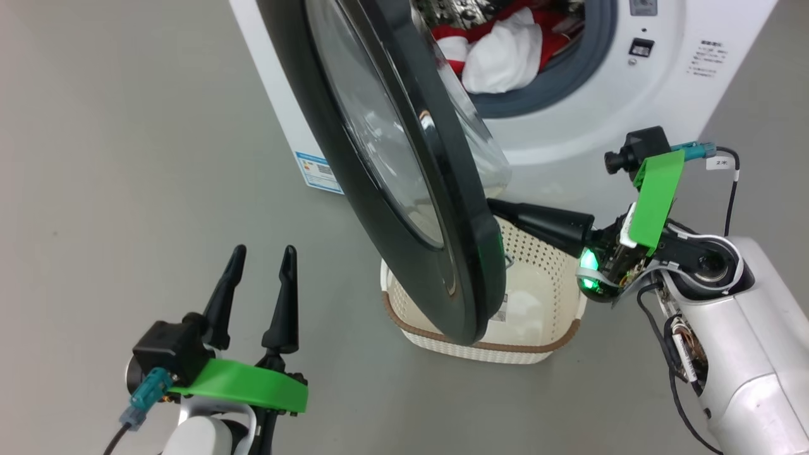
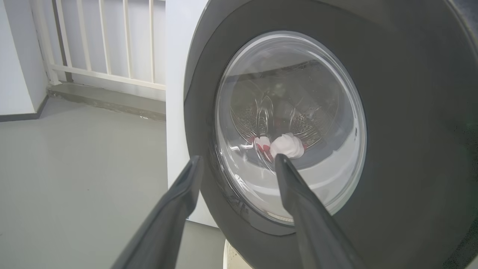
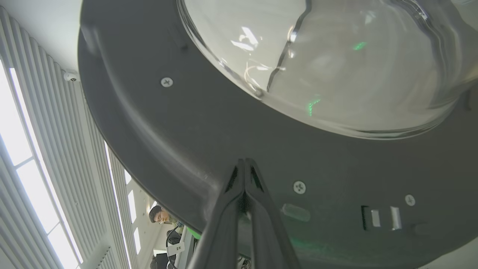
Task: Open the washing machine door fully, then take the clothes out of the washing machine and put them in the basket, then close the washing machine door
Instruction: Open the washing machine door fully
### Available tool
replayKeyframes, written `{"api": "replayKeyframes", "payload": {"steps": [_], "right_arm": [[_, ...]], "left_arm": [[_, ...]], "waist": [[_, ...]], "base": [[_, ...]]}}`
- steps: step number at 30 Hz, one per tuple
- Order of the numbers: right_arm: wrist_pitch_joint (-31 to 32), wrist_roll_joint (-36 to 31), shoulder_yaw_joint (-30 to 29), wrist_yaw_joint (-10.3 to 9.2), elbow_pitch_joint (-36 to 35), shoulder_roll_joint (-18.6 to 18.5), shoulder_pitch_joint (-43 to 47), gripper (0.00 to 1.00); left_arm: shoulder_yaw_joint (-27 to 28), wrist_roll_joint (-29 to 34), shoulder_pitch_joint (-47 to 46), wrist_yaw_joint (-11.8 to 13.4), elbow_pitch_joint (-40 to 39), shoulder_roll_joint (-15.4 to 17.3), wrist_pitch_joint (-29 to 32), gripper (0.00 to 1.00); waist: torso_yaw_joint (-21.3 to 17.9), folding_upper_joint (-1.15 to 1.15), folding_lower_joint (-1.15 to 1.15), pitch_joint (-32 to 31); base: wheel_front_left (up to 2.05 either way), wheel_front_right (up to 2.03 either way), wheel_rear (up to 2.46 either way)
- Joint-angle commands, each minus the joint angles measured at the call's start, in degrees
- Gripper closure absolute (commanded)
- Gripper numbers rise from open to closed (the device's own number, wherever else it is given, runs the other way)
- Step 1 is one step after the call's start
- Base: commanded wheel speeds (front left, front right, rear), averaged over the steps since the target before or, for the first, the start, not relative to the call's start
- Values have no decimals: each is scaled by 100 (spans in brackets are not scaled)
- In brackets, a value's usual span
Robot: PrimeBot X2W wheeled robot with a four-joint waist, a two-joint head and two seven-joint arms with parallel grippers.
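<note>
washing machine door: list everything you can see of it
The washing machine door is round, with a wide glossy black rim and a bulging clear glass bowl. It stands partly open, hanging over the basket. Its inner face shows screws and a latch slot; the right gripper, shut, seems to touch that face.

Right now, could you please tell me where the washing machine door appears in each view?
Head view: the washing machine door, seen nearly edge-on, runs from top centre down over the basket.
Left wrist view: its outer face covers centre and right, beyond the open left gripper.
Right wrist view: its inner face spans top and middle, above the shut right gripper.
Shared landmark: the door's bulging glass window.
</note>
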Motion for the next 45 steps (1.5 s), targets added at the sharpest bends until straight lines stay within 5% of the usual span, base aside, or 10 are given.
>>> {"api": "replayKeyframes", "payload": {"steps": [1,22,45], "right_arm": [[71,-73,155,30,-151,169,99,100],[59,-187,395,30,-5,340,441,100],[-57,94,1288,30,226,356,-146,100]], "left_arm": [[159,-44,34,26,-92,130,-45,0],[31,-118,119,-46,158,130,-45,0],[229,-306,400,81,-286,130,-45,0]], "waist": [[169,0,1,-150],[1010,0,1,-557],[1153,0,1,-305]], "base": [[0,0,0],[0,0,0],[0,0,0]]}}
